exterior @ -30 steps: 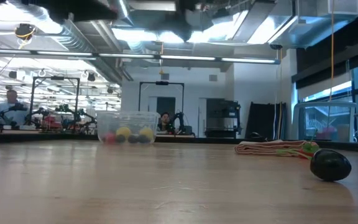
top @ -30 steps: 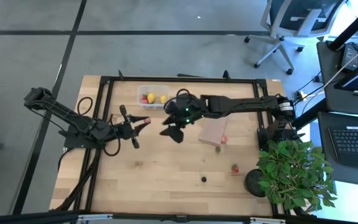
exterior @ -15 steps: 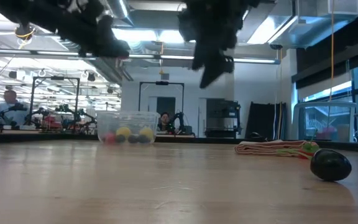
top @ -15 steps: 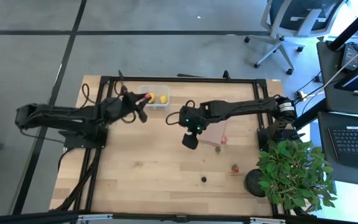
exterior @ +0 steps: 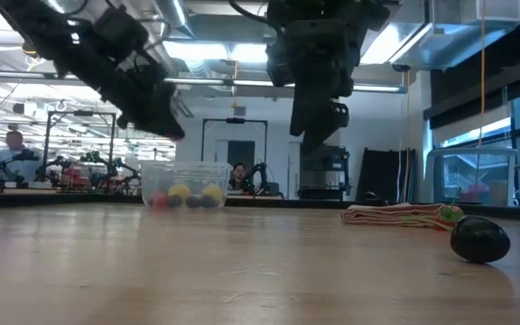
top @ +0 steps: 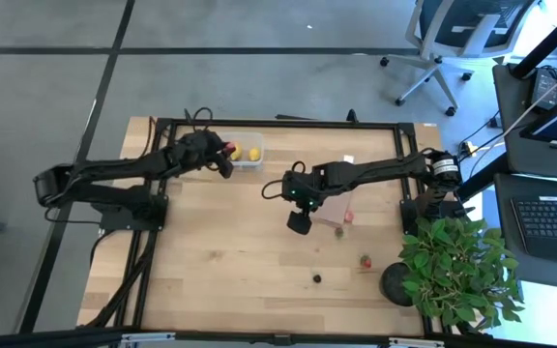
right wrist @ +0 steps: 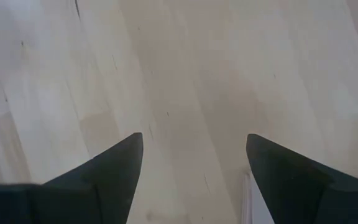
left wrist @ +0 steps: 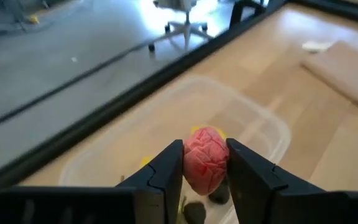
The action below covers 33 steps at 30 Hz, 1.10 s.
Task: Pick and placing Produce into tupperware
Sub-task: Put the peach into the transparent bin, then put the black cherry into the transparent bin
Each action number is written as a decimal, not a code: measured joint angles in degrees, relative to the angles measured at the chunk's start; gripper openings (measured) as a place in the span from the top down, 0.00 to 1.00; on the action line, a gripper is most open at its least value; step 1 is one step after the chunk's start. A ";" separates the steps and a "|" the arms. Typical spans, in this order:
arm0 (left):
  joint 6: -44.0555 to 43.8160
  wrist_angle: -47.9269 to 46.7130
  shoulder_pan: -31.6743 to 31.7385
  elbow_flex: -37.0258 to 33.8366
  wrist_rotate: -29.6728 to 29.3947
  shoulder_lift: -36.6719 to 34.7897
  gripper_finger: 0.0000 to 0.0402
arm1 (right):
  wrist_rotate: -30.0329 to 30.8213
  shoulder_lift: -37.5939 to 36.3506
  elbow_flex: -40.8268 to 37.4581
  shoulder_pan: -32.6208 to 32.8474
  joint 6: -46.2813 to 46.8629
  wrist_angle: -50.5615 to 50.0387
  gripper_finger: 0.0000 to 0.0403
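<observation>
1. The left gripper [left wrist: 205,177] was held over the small clear rectangular plastic tupperware tub [top: 239,152], its fingers pinched on a red, bumpy strawberry-like piece [left wrist: 206,167].
2. The right gripper [right wrist: 194,163] was spread wide and empty above bare table [top: 220,280] beside the folded pinkish cloth [top: 329,205].
3. Yellow pieces [top: 253,153] were already stored; a red berry [top: 365,260] and a dark berry [top: 317,278] were left outside.

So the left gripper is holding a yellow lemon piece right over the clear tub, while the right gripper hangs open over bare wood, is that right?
Not quite. The piece between the left gripper's fingers is a red berry, not a yellow lemon; the left wrist view shows it. The rest holds: it is over the clear tub, and the right gripper hangs open over bare wood.
</observation>
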 joint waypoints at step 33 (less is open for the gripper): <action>-9.72 4.31 5.83 0.02 29.89 -1.66 0.42 | -9.53 0.00 0.02 1.36 0.19 -2.97 0.29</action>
